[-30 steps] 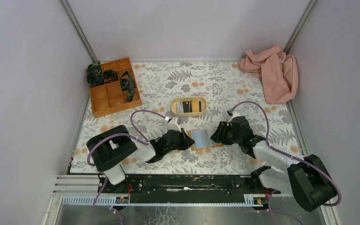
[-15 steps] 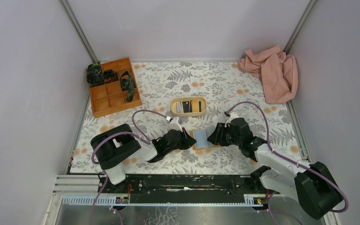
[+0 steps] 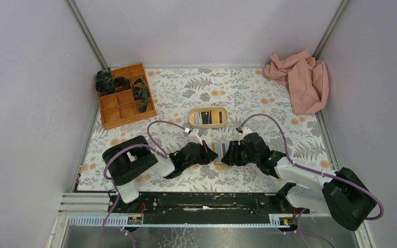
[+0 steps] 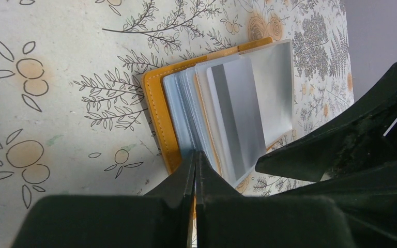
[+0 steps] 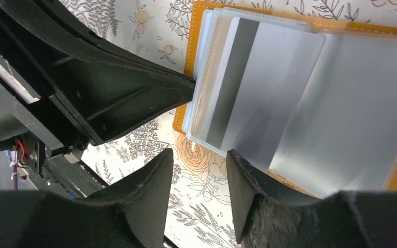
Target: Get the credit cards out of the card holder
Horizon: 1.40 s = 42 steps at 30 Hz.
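The card holder (image 3: 218, 153) lies open on the floral table, its orange cover (image 4: 160, 119) under clear sleeves. A silver card (image 4: 238, 119) with a grey stripe sticks partly out of a sleeve; it also shows in the right wrist view (image 5: 258, 98). My left gripper (image 4: 195, 155) is shut, its tips pressed on the holder's left edge by the sleeves. My right gripper (image 5: 199, 170) is open and empty, low over the table at the card's exposed end. One of its fingers (image 5: 248, 175) is just beside the card. In the top view the two grippers nearly meet over the holder.
A beige oval tray (image 3: 191, 118) holding cards sits just behind the holder. An orange compartment box (image 3: 129, 116) with dark items stands at the back left. A pink cloth (image 3: 300, 80) lies at the back right. Grey walls enclose the table.
My right gripper has moved left, further over the holder's right part, and now hides more of it in the top view. My left gripper has edged slightly right.
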{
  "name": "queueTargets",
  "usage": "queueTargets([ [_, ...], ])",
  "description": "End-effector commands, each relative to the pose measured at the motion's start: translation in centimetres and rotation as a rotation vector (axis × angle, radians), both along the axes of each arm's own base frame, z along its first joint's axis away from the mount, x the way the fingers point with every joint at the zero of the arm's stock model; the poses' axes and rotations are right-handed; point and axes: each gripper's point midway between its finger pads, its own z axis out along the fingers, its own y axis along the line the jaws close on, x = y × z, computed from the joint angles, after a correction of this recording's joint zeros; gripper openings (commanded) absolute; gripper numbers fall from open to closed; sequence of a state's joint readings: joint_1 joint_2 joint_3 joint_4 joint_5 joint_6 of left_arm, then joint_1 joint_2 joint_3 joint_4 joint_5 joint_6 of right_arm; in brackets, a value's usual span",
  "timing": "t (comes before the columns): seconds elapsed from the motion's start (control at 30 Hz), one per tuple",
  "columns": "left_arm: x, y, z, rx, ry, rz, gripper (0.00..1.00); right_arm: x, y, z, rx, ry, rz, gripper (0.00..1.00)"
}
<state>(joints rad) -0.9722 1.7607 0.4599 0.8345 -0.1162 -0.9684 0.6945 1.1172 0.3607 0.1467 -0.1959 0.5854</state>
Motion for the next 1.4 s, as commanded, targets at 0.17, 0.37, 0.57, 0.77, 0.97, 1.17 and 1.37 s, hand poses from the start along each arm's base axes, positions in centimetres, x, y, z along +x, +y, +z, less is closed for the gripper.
queueTargets([
  [0.17, -1.4, 2.1, -4.1, 0.142, 0.08, -0.018, 0.0, 2.8, -0.4, 2.9, -0.032, -0.122, -0.078, 0.49],
  [0.37, -1.6, 2.3, -3.9, 0.135, 0.077, -0.018, 0.0, 3.8, -1.8, 2.5, -0.064, -0.113, -0.12, 0.47],
  [0.57, -1.8, 2.9, -3.7, 0.141, 0.073, -0.01, 0.0, 4.1, -2.6, 1.3, -0.064, -0.085, -0.14, 0.42],
  [0.77, -1.8, 2.8, -3.9, 0.138, 0.077, -0.015, 0.0, 4.0, -2.6, 0.3, -0.075, -0.066, -0.134, 0.38],
  [0.97, -1.8, 3.0, -3.9, 0.137, 0.078, -0.011, 0.0, 3.8, -2.8, -0.6, -0.088, -0.048, -0.134, 0.35],
  [1.17, -2.0, 3.4, -3.8, 0.139, 0.078, -0.008, 0.0, 3.7, -2.8, -1.0, -0.064, -0.027, -0.143, 0.39],
  [1.37, -1.9, 3.4, -3.7, 0.139, 0.076, -0.008, 0.0, 3.0, -1.8, -1.4, 0.007, 0.016, -0.106, 0.38],
])
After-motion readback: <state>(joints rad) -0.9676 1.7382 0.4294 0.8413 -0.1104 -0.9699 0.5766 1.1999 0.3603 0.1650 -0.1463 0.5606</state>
